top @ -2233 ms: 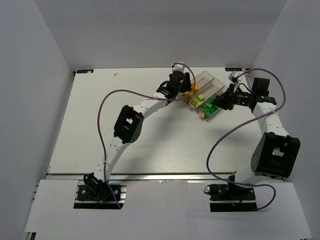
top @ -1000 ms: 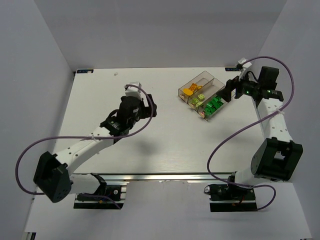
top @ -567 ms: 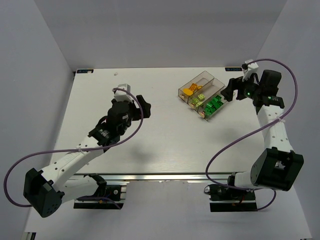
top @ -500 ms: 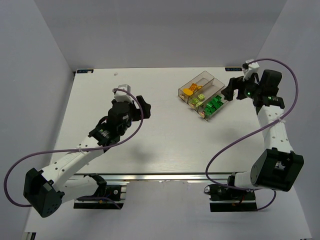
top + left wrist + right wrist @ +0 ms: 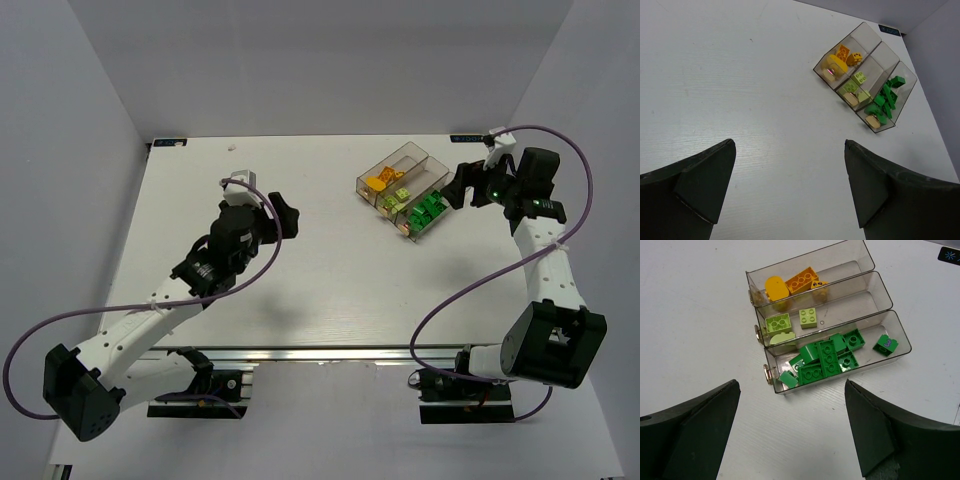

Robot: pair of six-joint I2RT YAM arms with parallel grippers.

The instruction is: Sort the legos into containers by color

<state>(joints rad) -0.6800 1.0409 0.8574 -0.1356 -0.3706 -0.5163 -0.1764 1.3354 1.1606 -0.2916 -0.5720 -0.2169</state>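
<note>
**Step in hand.** Judge the sorting as complete or nearly so. No loose brick shows on the table (image 5: 340, 280) in any view. Every one of the legos lies inside the containers (image 5: 860, 295), which sit at 1 o'clock from the table's centre in the top view.

**Pincers.** The left gripper (image 5: 790, 200) is released, with its jaws spread wide and nothing between them. It hangs over bare table, well apart from the containers at their 9 o'clock. The right gripper (image 5: 790, 435) is likewise released and empty, near the containers at their 3 o'clock.

**Count.**
- Containers: three, joined side by side.
- Orange-yellow legos (image 5: 801, 280): three, in the bin on the 10 o'clock side.
- Pale lime legos (image 5: 778, 323): three, in the middle bin.
- Dark green legos (image 5: 827, 357): roughly eight or nine, in the bin on the 4 o'clock side. They overlap, so you cannot fix the figure.

**Next move.** Check each bin for a stray colour; none is visible. If you confirm none, no further pick is needed, and you should bring both arms clear of the bins.
</note>
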